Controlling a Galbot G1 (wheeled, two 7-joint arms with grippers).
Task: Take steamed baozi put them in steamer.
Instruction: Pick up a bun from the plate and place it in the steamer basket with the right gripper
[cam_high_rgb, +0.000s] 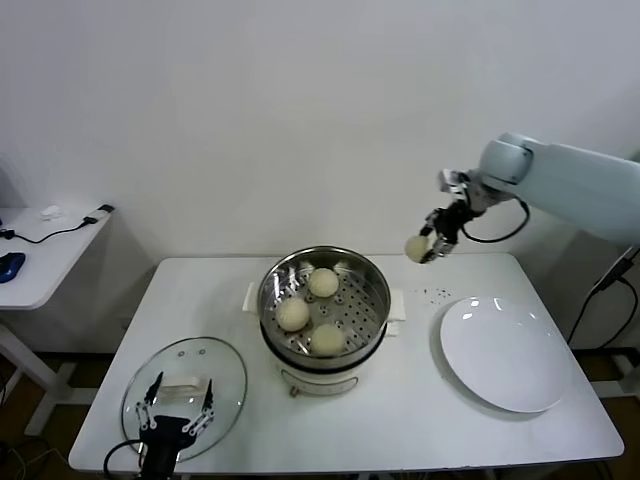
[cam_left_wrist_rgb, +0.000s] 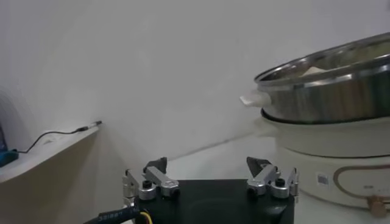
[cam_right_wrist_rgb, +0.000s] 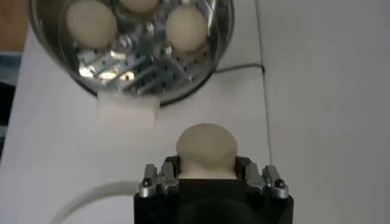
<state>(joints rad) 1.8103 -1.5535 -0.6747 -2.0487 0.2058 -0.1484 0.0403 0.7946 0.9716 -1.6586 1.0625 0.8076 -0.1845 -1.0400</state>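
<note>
The shiny steel steamer (cam_high_rgb: 375, 290) stands on its white cooker base at the table's middle, with three cream baozi (cam_high_rgb: 323, 282) (cam_high_rgb: 292, 315) (cam_high_rgb: 327, 340) inside. My right gripper (cam_high_rgb: 422, 247) hangs in the air to the right of the steamer and above the table, shut on a fourth baozi (cam_high_rgb: 416, 248). In the right wrist view that baozi (cam_right_wrist_rgb: 206, 150) sits between the fingers, with the steamer (cam_right_wrist_rgb: 183, 82) beyond it. My left gripper (cam_high_rgb: 177, 405) rests open and empty at the front left, over the glass lid.
A round glass lid (cam_high_rgb: 225, 370) lies at the front left of the table. A flat white plate (cam_high_rgb: 505, 355) lies at the right. A small side table (cam_high_rgb: 45, 255) with a cable stands to the far left. The wall is close behind.
</note>
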